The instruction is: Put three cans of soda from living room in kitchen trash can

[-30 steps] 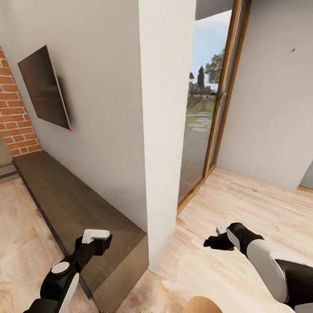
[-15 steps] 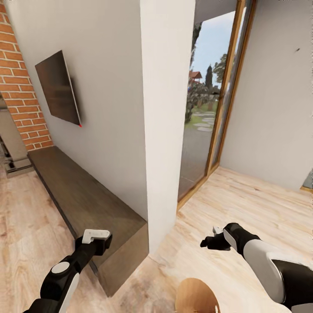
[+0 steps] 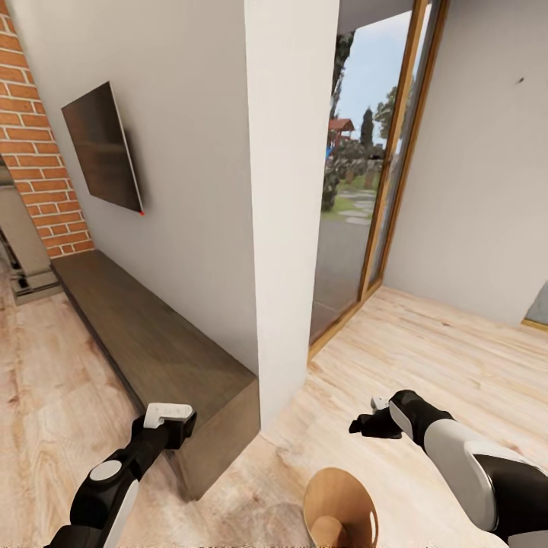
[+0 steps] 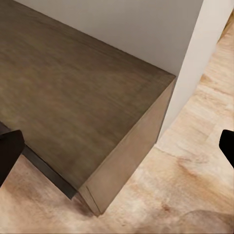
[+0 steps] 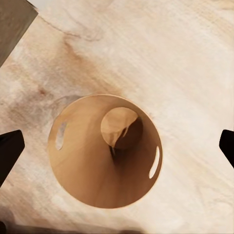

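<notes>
A round tapered trash can (image 3: pixel 339 506), tan-brown inside with two handle slots, stands on the plank floor at the bottom edge of the head view. Seen from above in the right wrist view, the trash can (image 5: pixel 78 165) has nothing in it. My right gripper (image 3: pixel 367 425) hangs open above and just beyond it, its dark fingertips (image 5: pixel 9 148) spread wide. My left gripper (image 3: pixel 173 418) is open over the near corner of a low dark-wood bench (image 4: pixel 73 97), with nothing between its fingertips (image 4: pixel 7 151). The cans of soda are out of view.
The long bench (image 3: pixel 152 342) runs along the grey wall under a wall TV (image 3: pixel 103 148), with the brick fireplace (image 3: pixel 34 152) at far left. A white wall end (image 3: pixel 293 213) juts out ahead. A glass door (image 3: pixel 358 183) and open plank floor (image 3: pixel 441 358) lie to the right.
The camera has shifted, so the wall and bench slid in the picture and more of the trash can has come into view at the bottom. Both arms keep their pose, grippers open.
</notes>
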